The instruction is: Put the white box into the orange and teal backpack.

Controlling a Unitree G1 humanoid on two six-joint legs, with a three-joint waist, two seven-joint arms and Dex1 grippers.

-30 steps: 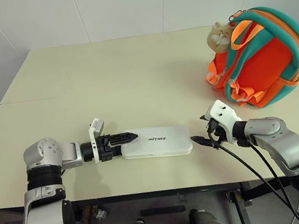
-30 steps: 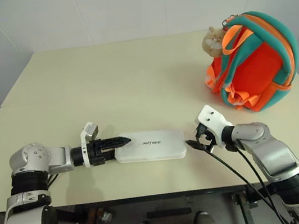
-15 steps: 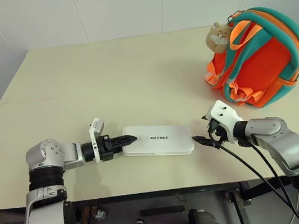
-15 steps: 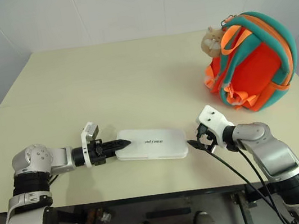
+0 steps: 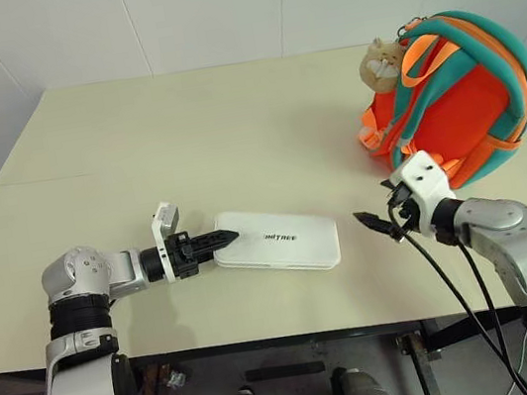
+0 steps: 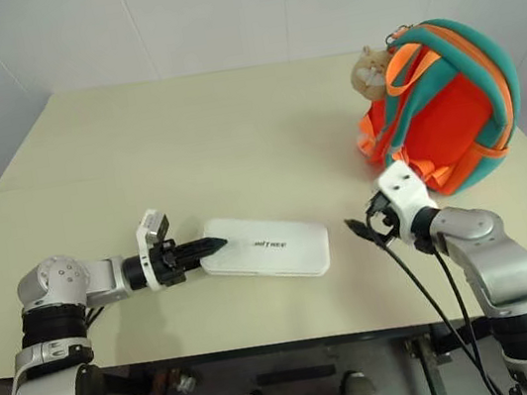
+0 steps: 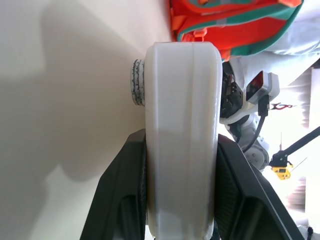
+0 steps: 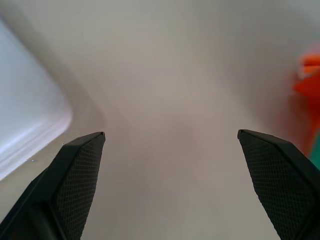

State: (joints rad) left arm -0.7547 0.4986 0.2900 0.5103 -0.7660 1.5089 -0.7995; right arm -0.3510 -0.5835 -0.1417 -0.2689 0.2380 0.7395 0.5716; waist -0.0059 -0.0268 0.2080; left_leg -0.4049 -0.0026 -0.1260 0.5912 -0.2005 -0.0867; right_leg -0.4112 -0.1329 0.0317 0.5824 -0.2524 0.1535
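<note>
Left gripper [image 5: 218, 239]: jaws closed onto the left short end of the white box [image 5: 279, 247], one black finger over its top face, the other below, as the left wrist view showed the box's edge pinched between both fingers [image 7: 120, 200]. Grip secured.

White box: lay flat, long side running left to right, near the front middle of the counter [image 5: 184, 140]. Its gripped end looked slightly raised; whether the far end touched the surface could not be told. Dark lettering faced up.

Right gripper [image 5: 376, 224]: jaws spread wide and empty, just beside the box's right end but apart from it, tips pointing toward the box. The right wrist view showed bare counter between the fingers [image 8: 75, 175], with the box's corner off to one side.

Orange and teal backpack [image 5: 458, 96]: stood upright at the far right of the counter, well apart from the box, with a tan plush charm [image 5: 383, 63] at its top left. Whether its opening was unzipped could not be told.

Status: pickup under way, one end held. Remaining, by judgement: lift the box, carry it rightward, open or find the backpack's mouth, insert and release.
</note>
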